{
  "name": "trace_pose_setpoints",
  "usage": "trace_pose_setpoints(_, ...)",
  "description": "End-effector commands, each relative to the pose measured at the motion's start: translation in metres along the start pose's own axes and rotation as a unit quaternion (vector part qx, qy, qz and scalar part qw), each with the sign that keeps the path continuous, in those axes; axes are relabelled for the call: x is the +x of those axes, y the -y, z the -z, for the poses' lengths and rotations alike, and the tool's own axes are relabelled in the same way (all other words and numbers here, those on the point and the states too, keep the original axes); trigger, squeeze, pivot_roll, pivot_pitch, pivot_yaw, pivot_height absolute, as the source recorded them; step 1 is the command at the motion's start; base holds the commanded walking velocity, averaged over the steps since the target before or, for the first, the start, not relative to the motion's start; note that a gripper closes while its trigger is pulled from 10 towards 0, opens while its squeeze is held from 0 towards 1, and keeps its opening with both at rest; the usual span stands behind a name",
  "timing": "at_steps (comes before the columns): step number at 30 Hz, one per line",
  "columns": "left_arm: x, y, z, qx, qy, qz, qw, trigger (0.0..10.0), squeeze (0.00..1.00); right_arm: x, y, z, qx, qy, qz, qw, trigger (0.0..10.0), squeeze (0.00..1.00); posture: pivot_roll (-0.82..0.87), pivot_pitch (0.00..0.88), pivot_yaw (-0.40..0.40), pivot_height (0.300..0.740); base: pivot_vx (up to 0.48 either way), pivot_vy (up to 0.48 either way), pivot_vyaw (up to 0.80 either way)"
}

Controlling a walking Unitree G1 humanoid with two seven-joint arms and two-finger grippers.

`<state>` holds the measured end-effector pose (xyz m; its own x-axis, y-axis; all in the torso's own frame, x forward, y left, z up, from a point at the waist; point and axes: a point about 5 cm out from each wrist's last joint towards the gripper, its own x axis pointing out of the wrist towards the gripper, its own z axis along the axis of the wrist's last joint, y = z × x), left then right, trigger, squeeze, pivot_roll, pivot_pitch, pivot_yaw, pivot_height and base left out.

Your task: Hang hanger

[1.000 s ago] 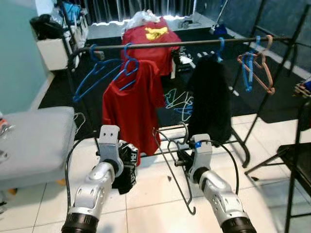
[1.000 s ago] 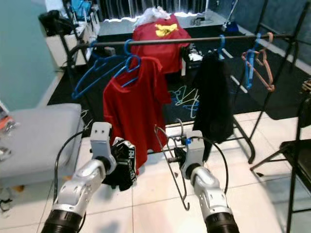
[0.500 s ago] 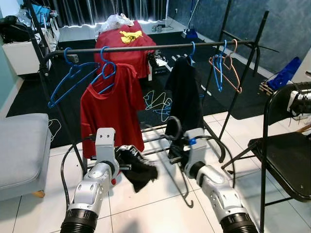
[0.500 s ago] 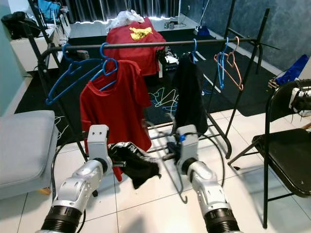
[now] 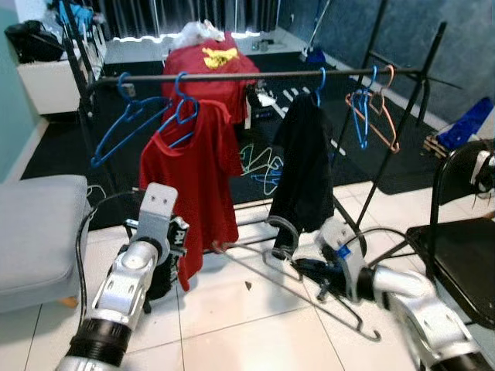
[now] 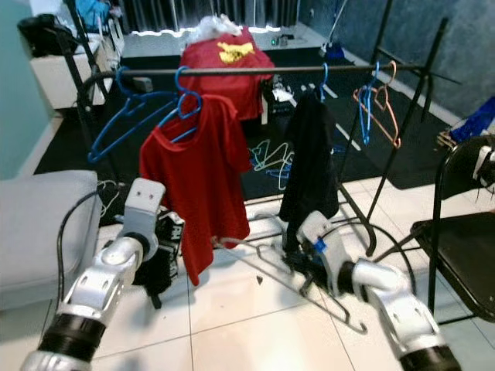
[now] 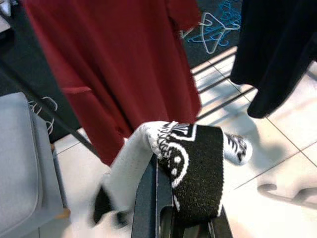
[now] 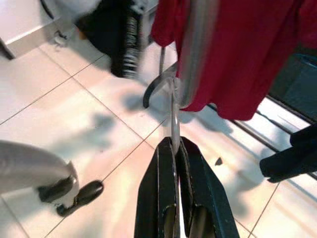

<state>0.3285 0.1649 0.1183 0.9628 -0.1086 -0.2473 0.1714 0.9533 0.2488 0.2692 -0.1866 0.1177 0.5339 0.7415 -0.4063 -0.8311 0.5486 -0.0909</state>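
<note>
Your right gripper (image 8: pixel 173 148) was clamped on the grey hanger (image 5: pixel 294 274)
Your left gripper (image 7: pixel 163 163) was pinching a black-and-white cloth (image 7: pixel 190 163); beyond both grippers stood the clothes rail (image 5: pixel 255 74), its red shirt (image 5: pixel 193 178) just past the cloth

- A lived-in room of a home, used for sorting laundry.
- A black clothes rack (image 5: pixel 255 75) stands on white floor tiles (image 5: pixel 255 340), carrying a red T-shirt (image 5: pixel 193 178), a black garment (image 5: pixel 305 174) and blue hangers (image 5: pixel 128 127).
- Spare hangers (image 5: pixel 263 162) lie on a dark carpet (image 5: pixel 54 154) behind it.
- A grey cushioned seat (image 5: pixel 39 232), a folding chair (image 5: pixel 456 239) and window curtains (image 5: pixel 193 14) mark it as domestic.
</note>
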Motion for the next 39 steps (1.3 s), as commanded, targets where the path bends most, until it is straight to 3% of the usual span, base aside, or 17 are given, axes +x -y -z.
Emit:
trace_pose_setpoints(1, 0.001, -0.004, 0.000, 0.018, -0.001, 0.005, 1.000, 10.0, 0.00, -0.002, -0.004, -0.007, -0.006, 0.021, -0.022, 1.000, 10.0, 0.00, -0.09, 0.000, -0.020, 0.740, 0.000, 0.000, 0.00)
trace_pose_setpoints(2, 0.001, -0.004, 0.000, 0.018, -0.001, 0.005, 1.000, 10.0, 0.00, -0.002, -0.004, -0.007, -0.006, 0.021, -0.022, 1.000, 10.0, 0.00, -0.09, 0.000, -0.020, 0.740, 0.000, 0.000, 0.00)
trace_pose_setpoints(4, 0.000, -0.011, 0.000, 0.043, 0.000, 0.017, 0.999, 10.0, 0.00, -0.015, -0.012, -0.021, 0.022, 0.074, -0.059, 0.995, 10.0, 0.00, -0.10, 0.000, -0.017, 0.740, 0.000, 0.000, 0.00)
trace_pose_setpoints(9, -0.001, -0.017, -0.002, 0.060, 0.010, 0.046, 0.997, 10.0, 0.00, -0.024, -0.012, -0.027, 0.015, 0.088, -0.051, 0.995, 10.0, 0.00, -0.11, 0.000, -0.009, 0.740, 0.000, 0.000, 0.00)
trace_pose_setpoints(11, 0.000, -0.023, -0.004, 0.056, 0.022, 0.063, 0.996, 10.0, 0.00, -0.021, -0.017, -0.025, -0.022, 0.072, -0.047, 0.996, 10.0, 0.00, -0.12, 0.000, -0.011, 0.740, 0.000, 0.000, 0.00)
trace_pose_setpoints(16, 0.007, -0.032, -0.002, 0.116, 0.042, 0.085, 0.989, 10.0, 0.00, -0.019, -0.025, -0.025, -0.022, 0.059, -0.067, 0.996, 10.0, 0.00, -0.12, 0.000, -0.031, 0.740, 0.000, 0.000, 0.00)
trace_pose_setpoints(23, 0.013, -0.032, -0.010, 0.140, 0.058, 0.140, 0.979, 10.0, 0.00, -0.015, -0.021, -0.012, -0.028, 0.016, -0.037, 0.999, 10.0, 0.00, -0.12, 0.000, -0.019, 0.740, 0.000, 0.000, 0.00)
trace_pose_setpoints(28, 0.015, -0.030, -0.012, 0.145, 0.064, 0.161, 0.974, 10.0, 0.00, -0.007, -0.019, -0.011, -0.046, 0.003, -0.011, 0.999, 10.0, 0.00, -0.11, 0.000, -0.011, 0.740, 0.000, 0.000, 0.00)
trace_pose_setpoints(39, 0.016, -0.030, -0.014, 0.149, 0.068, 0.170, 0.972, 10.0, 0.00, -0.008, -0.009, -0.003, -0.051, -0.033, 0.032, 0.998, 10.0, 0.00, -0.11, 0.000, -0.007, 0.740, 0.000, 0.000, 0.00)
